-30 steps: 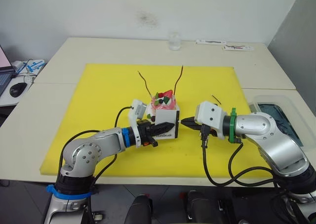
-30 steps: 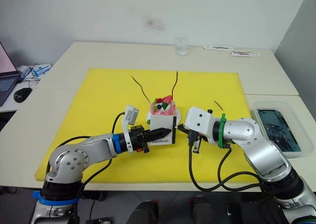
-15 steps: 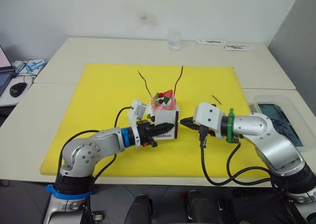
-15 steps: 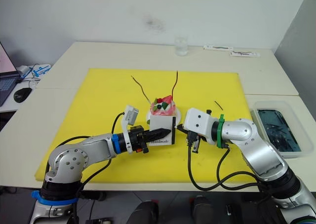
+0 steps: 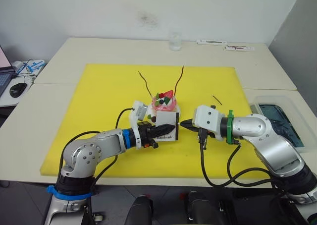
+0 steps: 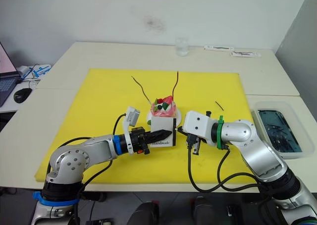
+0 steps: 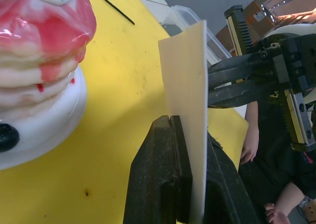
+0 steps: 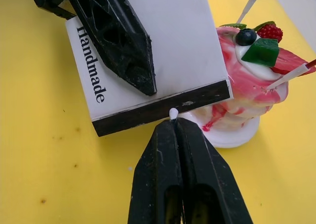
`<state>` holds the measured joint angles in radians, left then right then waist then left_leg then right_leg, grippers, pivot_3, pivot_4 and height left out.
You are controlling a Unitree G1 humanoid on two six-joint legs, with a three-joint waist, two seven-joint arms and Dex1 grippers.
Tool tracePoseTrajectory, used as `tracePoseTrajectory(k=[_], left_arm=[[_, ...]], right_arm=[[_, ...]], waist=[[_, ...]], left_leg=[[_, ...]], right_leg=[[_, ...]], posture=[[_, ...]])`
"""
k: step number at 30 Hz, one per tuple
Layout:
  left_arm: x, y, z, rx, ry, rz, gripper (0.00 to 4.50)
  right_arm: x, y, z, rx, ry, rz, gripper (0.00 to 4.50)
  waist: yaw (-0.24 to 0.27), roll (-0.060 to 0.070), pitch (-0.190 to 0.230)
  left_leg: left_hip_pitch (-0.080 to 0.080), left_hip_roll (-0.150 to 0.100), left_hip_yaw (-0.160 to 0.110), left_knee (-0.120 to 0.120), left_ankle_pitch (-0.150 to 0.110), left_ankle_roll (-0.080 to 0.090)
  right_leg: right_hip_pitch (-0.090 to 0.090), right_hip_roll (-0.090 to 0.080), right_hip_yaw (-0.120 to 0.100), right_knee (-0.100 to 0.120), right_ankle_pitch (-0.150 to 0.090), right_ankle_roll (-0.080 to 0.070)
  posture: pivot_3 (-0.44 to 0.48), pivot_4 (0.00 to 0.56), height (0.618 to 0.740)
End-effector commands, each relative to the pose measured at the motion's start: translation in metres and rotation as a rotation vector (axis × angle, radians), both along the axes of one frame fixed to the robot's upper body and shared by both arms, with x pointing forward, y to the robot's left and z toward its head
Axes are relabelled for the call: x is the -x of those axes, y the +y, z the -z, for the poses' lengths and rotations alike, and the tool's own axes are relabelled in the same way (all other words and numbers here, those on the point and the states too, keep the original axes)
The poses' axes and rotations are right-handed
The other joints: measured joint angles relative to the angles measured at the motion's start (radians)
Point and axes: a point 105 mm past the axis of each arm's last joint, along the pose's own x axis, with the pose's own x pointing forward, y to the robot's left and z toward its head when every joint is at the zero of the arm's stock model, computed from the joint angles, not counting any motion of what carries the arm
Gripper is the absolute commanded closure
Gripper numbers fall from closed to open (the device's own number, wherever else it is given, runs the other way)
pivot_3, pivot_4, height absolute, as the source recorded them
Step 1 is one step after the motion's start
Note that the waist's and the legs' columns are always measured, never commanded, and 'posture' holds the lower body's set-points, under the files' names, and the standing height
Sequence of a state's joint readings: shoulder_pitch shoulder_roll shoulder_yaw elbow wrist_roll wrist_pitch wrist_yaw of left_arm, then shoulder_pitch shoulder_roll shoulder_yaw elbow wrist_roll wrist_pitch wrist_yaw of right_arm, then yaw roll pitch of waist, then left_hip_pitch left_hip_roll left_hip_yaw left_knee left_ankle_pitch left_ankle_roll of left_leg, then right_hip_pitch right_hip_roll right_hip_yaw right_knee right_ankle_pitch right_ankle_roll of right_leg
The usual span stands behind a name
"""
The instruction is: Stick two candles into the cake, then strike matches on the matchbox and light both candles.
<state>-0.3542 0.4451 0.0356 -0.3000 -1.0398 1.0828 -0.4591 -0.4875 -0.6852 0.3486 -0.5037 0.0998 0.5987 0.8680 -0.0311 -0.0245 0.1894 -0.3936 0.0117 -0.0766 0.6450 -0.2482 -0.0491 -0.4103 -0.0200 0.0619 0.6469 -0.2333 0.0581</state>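
Observation:
The pink-and-white cake stands on its small white plate on the yellow mat. Two thin wavy candles are stuck in it, one leaning left and one rising on the right. My left gripper is shut on the white "Handmade" matchbox and holds it upright just in front of the cake. My right gripper is shut on a match. The match's pale head touches the box's black striking strip. A second match lies on the mat behind the right arm.
The yellow mat covers the table's middle. A clear glass and white strips sit at the back edge. A clear tray is at the right and a mouse at the far left. A person's hand shows beyond the right arm.
My right gripper has crept left, bringing the match up to the matchbox's strip. The left gripper and box have stayed almost still.

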Motion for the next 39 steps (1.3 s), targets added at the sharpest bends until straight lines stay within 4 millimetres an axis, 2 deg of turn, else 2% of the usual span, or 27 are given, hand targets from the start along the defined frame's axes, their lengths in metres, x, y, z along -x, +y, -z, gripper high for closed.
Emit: tracePoseTrajectory(k=[1,5,7,10,16,24,39], left_arm=[[-0.002,-0.004,-0.02,0.042,-0.074,0.012,4.5],[-0.006,-0.002,-0.026,0.059,-0.089,-0.006,4.5],[-0.011,0.002,-0.036,0.089,-0.098,-0.025,4.5],[-0.014,0.008,-0.047,0.111,-0.104,-0.036,4.5],[-0.006,0.013,-0.032,0.035,-0.089,-0.019,4.5],[-0.002,0.003,-0.015,0.015,-0.071,0.001,4.5],[-0.001,-0.004,-0.015,0.044,-0.053,0.049,4.5]], right_arm=[[0.013,0.006,0.01,0.035,0.032,-0.078,4.46],[0.023,0.003,0.02,0.087,0.06,-0.124,4.46],[0.031,-0.001,0.025,0.112,0.078,-0.15,4.46],[0.036,-0.003,0.021,0.113,0.082,-0.162,4.46],[0.029,-0.003,0.0,0.037,0.056,-0.117,4.46],[0.018,-0.007,-0.019,-0.042,0.021,-0.043,4.46],[0.01,-0.004,-0.018,-0.051,-0.014,-0.01,4.46]], waist=[[0.0,0.0,0.0],[0.0,0.0,0.0],[0.001,0.0,0.0],[0.0,0.0,0.0],[-0.002,0.0,0.0],[0.001,0.0,0.0],[0.0,0.0,0.0]], left_leg=[[0.0,0.0,0.0,0.0,0.0,0.0],[0.0,0.0,0.0,0.0,0.0,0.0],[0.0,0.0,0.0,0.0,0.0,0.0],[0.0,0.0,0.0,0.0,0.0,0.0],[0.001,0.0,0.0,0.0,0.0,0.0],[0.0,0.0,0.0,0.0,0.0,0.0],[0.0,0.0,0.0,0.0,0.0,0.0]], right_leg=[[0.0,0.0,0.0,0.0,0.0,0.0],[0.0,0.0,0.0,0.0,0.0,0.0],[0.0,0.0,0.0,0.0,0.0,0.0],[0.0,0.0,0.0,0.0,0.0,0.0],[0.0,0.0,0.0,0.001,0.0,0.0],[0.0,0.0,0.0,0.0,0.0,0.0],[0.0,0.0,0.0,0.0,0.0,0.0]], posture=[[0.0,0.15,0.74],[0.0,0.15,0.74],[0.0,0.15,0.74],[0.0,0.15,0.74],[0.0,0.15,0.74],[0.0,0.15,0.74],[0.0,0.15,0.74]])
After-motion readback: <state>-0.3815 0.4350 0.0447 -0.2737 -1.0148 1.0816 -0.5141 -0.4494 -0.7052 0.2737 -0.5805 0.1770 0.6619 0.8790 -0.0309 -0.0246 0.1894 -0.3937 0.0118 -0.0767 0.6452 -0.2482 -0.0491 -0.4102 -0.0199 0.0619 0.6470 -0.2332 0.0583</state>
